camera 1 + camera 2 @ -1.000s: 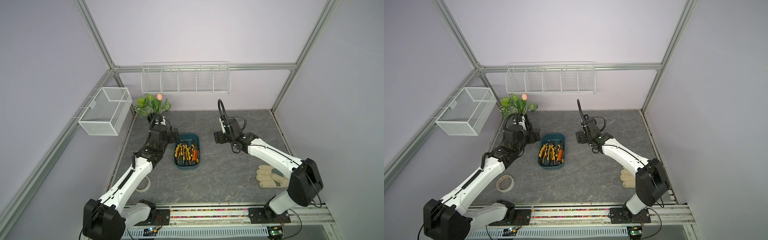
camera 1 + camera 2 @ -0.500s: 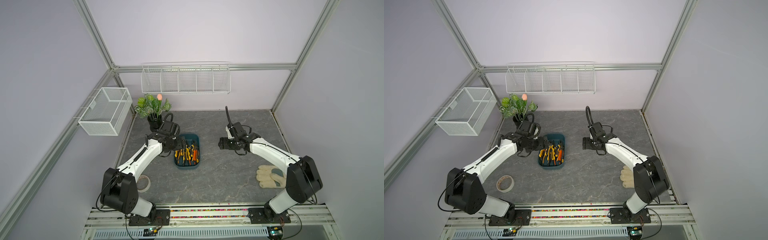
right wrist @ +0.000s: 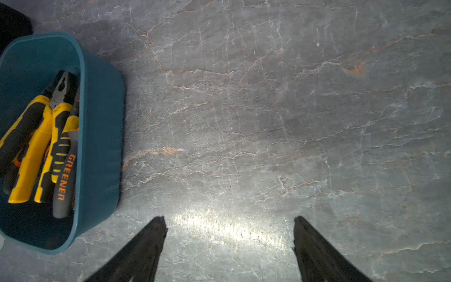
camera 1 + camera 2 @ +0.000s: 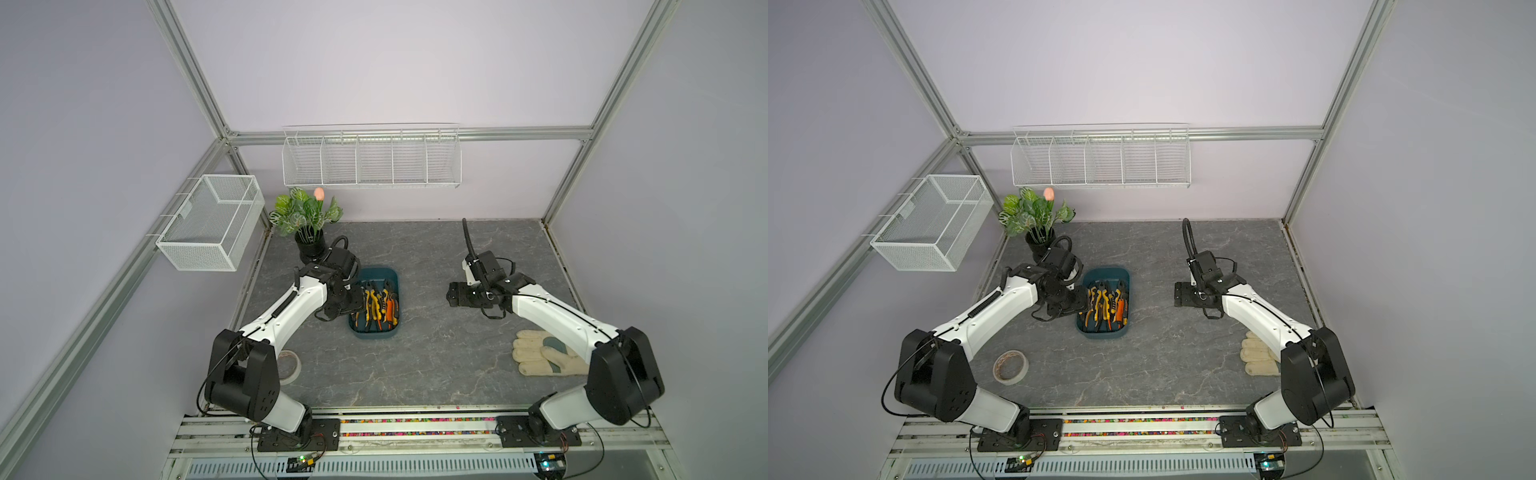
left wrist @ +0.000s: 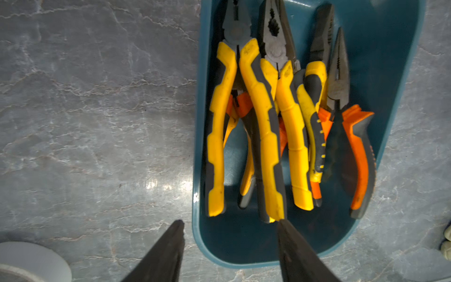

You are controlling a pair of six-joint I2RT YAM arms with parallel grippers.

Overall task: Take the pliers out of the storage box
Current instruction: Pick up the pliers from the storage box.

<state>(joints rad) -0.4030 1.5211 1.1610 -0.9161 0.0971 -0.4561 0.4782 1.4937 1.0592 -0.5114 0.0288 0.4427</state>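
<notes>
The dark teal storage box [image 4: 374,276] [image 4: 1106,275] sits left of the table's middle, with several pliers [image 4: 378,305] [image 4: 1106,305] lying side by side in it, yellow-and-black and orange-and-black. My left gripper [image 4: 356,304] [image 4: 1084,305] hovers over the box's left wall. In the left wrist view this gripper [image 5: 230,223] is open and holds nothing. One finger is over the table, the other inside the box [image 5: 244,240] by a yellow handle end of the pliers [image 5: 263,131]. My right gripper [image 4: 451,293] [image 3: 229,219] is open over bare table, right of the box [image 3: 102,122].
A potted plant [image 4: 309,245] stands just behind my left wrist. A tape roll [image 4: 1011,365] lies at the front left and a work glove [image 4: 540,353] at the right. A mesh basket [image 4: 212,222] and a wire rack [image 4: 372,160] hang on the frame.
My left arm has moved toward the front and come down to the box's left wall, and its jaws have narrowed. My right gripper has dropped lower and drifted slightly toward the front.
</notes>
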